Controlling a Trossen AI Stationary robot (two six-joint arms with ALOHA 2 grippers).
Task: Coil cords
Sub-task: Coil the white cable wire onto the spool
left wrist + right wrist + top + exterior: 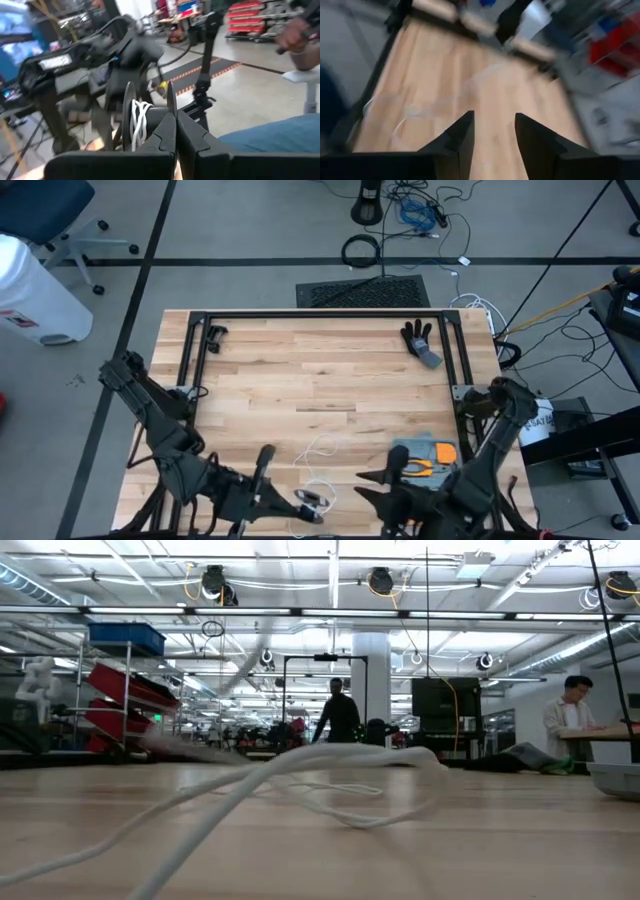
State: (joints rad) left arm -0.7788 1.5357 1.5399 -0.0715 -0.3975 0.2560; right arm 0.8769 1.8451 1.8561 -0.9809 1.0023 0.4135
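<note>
The white cord (322,448) lies in loose loops on the wooden table near its front edge, and in the low view the cord (330,765) curves across the foreground. One end is wound on a small black reel (137,125), lifted at the near edge. My left gripper (318,508) is shut on the reel. Just to its right, my right gripper (362,484) hangs above the table with its fingers open and nothing between them. The right wrist view shows that gripper (492,132) above the blurred cord (420,110). My left gripper pinches the rim of one of the reel's discs (170,102) between its two shut fingers (165,135). The fingers point about level, toward the table's right. The reel stands on edge, clear of the table, with several turns of cord between its discs.
A black glove (421,340) lies at the far right. A grey and orange thing (432,455) sits by my right arm. A black frame (320,315) borders the table's far part, with a small black piece (214,335) at its far left. People stand in the room behind.
</note>
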